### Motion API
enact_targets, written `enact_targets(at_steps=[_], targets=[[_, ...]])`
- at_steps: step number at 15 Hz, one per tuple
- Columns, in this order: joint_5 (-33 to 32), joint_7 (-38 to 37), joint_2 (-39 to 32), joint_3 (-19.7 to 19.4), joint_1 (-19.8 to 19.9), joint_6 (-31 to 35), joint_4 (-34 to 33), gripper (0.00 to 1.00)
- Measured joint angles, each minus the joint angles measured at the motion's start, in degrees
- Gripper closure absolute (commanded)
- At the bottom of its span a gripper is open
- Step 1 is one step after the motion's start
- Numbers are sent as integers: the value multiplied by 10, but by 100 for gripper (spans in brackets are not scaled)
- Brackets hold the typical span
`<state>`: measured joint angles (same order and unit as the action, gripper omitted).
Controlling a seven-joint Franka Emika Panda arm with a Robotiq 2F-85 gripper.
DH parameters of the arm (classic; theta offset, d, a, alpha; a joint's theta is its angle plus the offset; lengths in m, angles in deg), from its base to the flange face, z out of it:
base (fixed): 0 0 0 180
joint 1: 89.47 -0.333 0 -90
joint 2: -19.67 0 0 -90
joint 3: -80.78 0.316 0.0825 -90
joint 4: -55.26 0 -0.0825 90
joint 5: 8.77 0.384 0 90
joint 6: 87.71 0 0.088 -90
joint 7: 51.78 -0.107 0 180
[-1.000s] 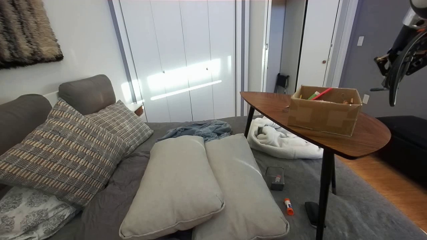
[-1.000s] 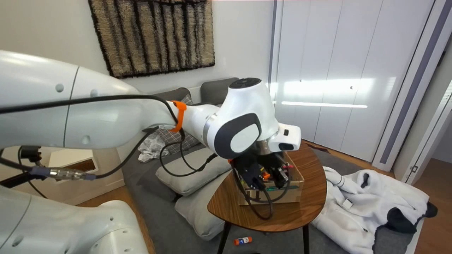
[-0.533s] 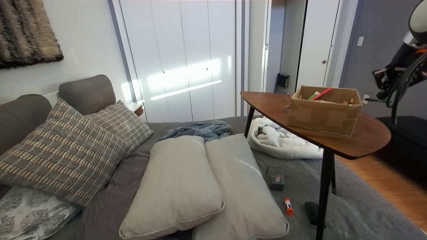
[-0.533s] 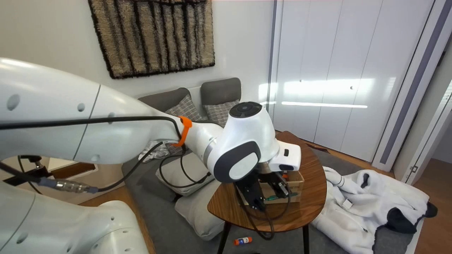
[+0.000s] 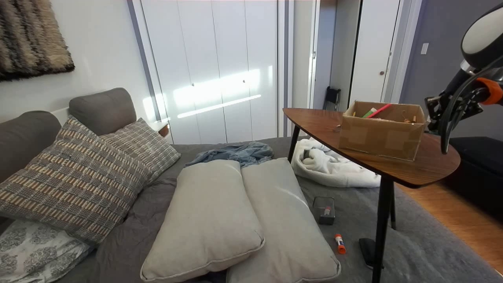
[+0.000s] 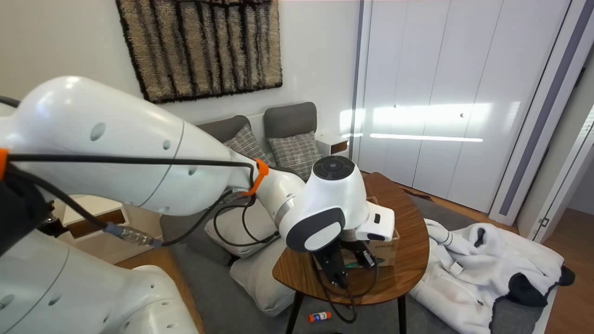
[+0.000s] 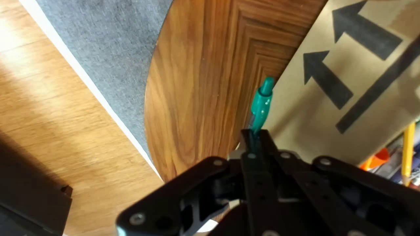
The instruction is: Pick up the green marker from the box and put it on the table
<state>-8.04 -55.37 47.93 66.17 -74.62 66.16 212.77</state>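
Jaws are clamped on the green marker point(image 7: 261, 106); part of it is hidden in their grip, and the teal barrel with its narrowed end sticks out past the gripper point(image 7: 255, 134). It is outside the box point(image 5: 379, 137), over the table point(image 7: 183, 114), alongside the cardboard wall; whether it touches wall or wood cannot be told. In an exterior view it shows as a small green streak in front of that wall.

Seen from the wrist, the box wall, printed with two black arrows point(image 7: 331, 83), stands just right of the marker and blocks that side. Past its rim lie a yellow pencil point(image 7: 408, 149) and an orange piece point(image 7: 377, 159); in an exterior view a pinkish-red stick point(image 5: 379, 111) and a green-and-white item point(image 5: 368, 113) lean inside the box. A black cable point(image 5: 445, 137) droops beside the gripper, and in an exterior view its loop crosses the table's near edge.

Room lies to the left in the wrist view: wood grain runs from the marker to the table's rounded edge, with grey fabric point(image 7: 108, 49) past that, then a white border point(image 7: 67, 52), wooden floor point(image 7: 65, 141) and a dark object point(image 7: 29, 196) in the corner. In both exterior views the table also extends past the box. Below the table an orange-ended tube point(image 6: 319, 317) lies on the grey fabric, and a white fleece point(image 6: 487, 250) lies beside the table.
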Motion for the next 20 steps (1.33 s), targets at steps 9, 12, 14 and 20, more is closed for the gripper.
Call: enact_targets(at_steps=[9,12,14,20], targets=[[19,9,-34,-8,-7,2,-1,43],[18,9,-32,-6,0,1,-2,23],[15,9,-27,-2,9,-3,-3,8],[-12,9,12,18,41,-78,-18,0]])
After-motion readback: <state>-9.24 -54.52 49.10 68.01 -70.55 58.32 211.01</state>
